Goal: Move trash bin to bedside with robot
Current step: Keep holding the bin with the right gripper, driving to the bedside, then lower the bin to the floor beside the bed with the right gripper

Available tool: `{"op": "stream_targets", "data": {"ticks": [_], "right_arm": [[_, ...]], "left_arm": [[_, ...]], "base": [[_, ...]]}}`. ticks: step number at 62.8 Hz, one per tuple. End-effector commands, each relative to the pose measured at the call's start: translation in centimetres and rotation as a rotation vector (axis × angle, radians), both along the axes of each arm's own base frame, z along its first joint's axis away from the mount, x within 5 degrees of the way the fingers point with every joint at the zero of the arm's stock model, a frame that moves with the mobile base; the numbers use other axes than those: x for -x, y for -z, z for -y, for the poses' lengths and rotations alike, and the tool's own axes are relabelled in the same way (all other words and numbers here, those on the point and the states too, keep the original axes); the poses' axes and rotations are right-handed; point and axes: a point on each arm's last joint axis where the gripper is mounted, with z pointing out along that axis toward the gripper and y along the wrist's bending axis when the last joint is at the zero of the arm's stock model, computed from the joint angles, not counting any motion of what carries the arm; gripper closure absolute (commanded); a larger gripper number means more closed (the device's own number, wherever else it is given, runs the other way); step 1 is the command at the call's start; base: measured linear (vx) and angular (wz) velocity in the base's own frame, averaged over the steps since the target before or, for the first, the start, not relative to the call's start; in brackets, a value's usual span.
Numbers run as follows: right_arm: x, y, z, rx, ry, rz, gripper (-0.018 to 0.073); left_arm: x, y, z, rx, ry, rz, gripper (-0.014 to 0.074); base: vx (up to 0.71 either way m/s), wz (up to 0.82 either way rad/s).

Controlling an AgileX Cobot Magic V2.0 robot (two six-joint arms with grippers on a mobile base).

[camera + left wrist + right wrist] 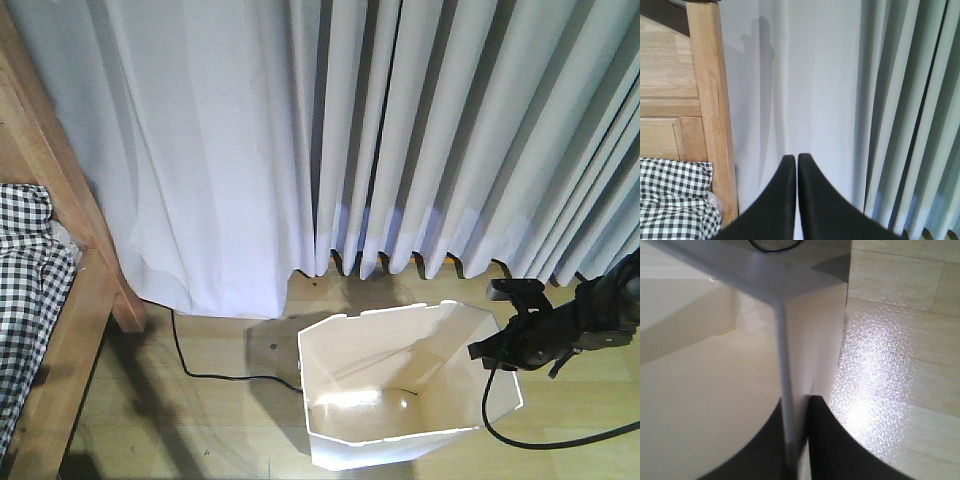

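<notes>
Closest in, the right gripper (799, 399) has its two black fingers nipped tight on the thin wall of the trash bin (380, 365), one finger inside and one outside, at the rim's right-hand edge. The bin stands upright on the wooden floor (220, 420), just in front of the curtain (400, 130) hem and well apart from the bed frame (75, 330) at the left, not yet at the bedside.

A pinch on one thin plastic wall seems a poor hold (it would flex, I think), so a pull could slip the wall out of the fingers or tip the bin toward the arm. A black cable (200, 372) lies on the floor between bin and bed, reaching the bin's left side; the base could catch on it.

Otherwise the strip of floor toward the frame's corner post is open. The left gripper (797, 162) is closed on nothing, up by the checked bedding (675, 200).
</notes>
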Motion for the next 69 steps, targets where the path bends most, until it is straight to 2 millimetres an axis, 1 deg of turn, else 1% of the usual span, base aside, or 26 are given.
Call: {"op": "stream_targets", "data": {"ticks": [1,47,59,64,69], "right_arm": [[-1.7,-3.0,-1.0,-0.159,-0.003,0.11,0.0565],[-1.7,-3.0,-1.0,-0.16,0.001,0.109,0.0565],[-1.3,-1.8,-1.0,-0.164,0.036,0.077,0.0565],[-1.8,-1.2,-1.0,-0.173,0.062,0.081,0.0563],[-2.8,-0.5,-1.0,-0.199,0.087,0.099,0.0562]], "left_arm": [[-0.1,0.2,0.0,0.012,0.001,0.06,0.0602],[-0.1,0.2,0.0,0.012,0.001,0.06,0.0602],[-0.1,0.2,0.0,0.012,0.001,0.06,0.0602],[-0.1,0.2,0.0,0.012,0.001,0.06,0.0602],[-0.1,0.2,0.0,0.012,0.001,0.06,0.0602]], "base": [[0.0,0.0],[0.0,0.0],[0.0,0.0],[0.0,-0.01],[0.0,0.0]]}}
